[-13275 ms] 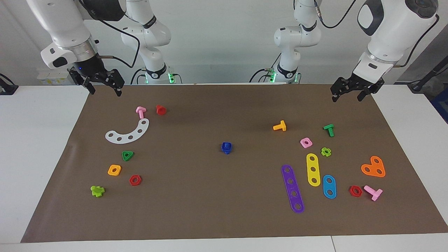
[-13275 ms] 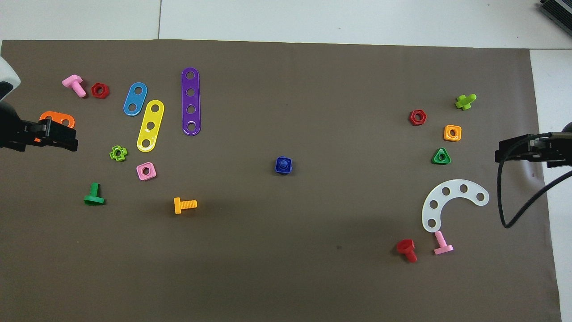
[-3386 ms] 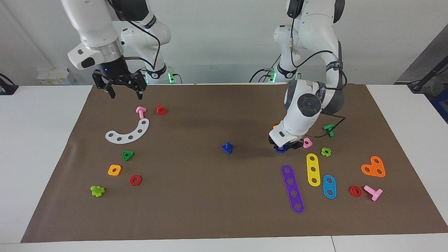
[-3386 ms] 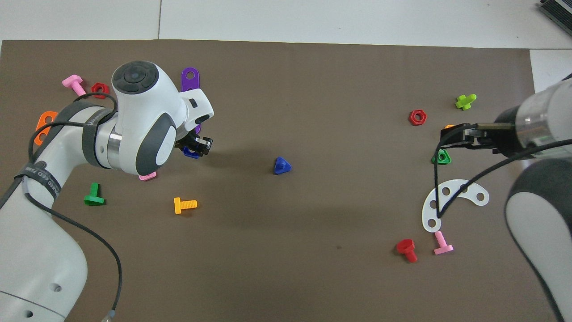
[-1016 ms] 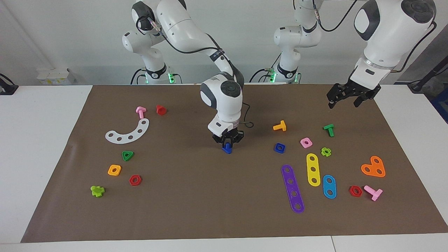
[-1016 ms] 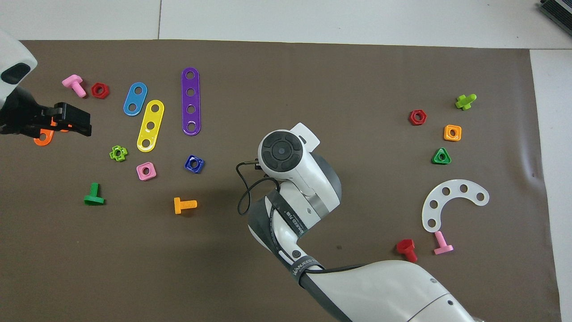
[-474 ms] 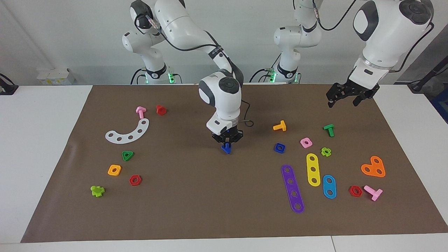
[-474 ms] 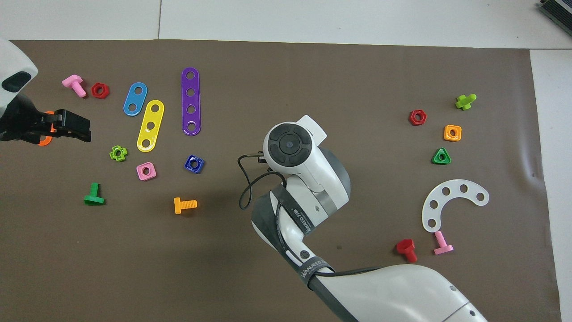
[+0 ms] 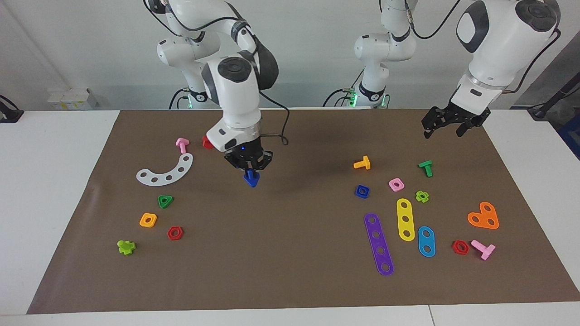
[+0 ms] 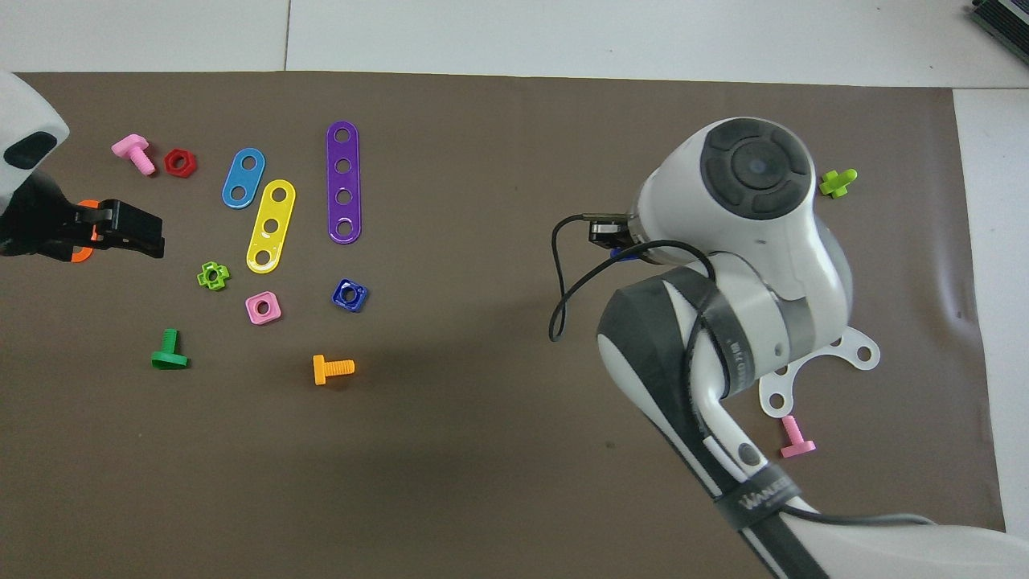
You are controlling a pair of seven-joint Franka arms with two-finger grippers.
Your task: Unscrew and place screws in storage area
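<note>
The middle of the brown paper mat [image 9: 290, 235] lies bare between two clusters of small plastic parts. Toward the right arm's end, the white curved perforated strip [image 9: 166, 171], green triangular nut [image 9: 165, 201] and red hexagonal nut [image 9: 175, 233] crowd the surface (gaps between them are narrow). The long purple perforated strip [image 9: 379, 243] borders the other cluster.

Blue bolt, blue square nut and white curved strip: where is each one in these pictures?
blue bolt [image 9: 251, 179], facing view, on its triangular head, hanging from the right gripper [image 9: 248, 170].
blue square nut [image 9: 362, 191], facing view, on its rim.
white curved strip [image 9: 166, 171], facing view, on its middle.
</note>
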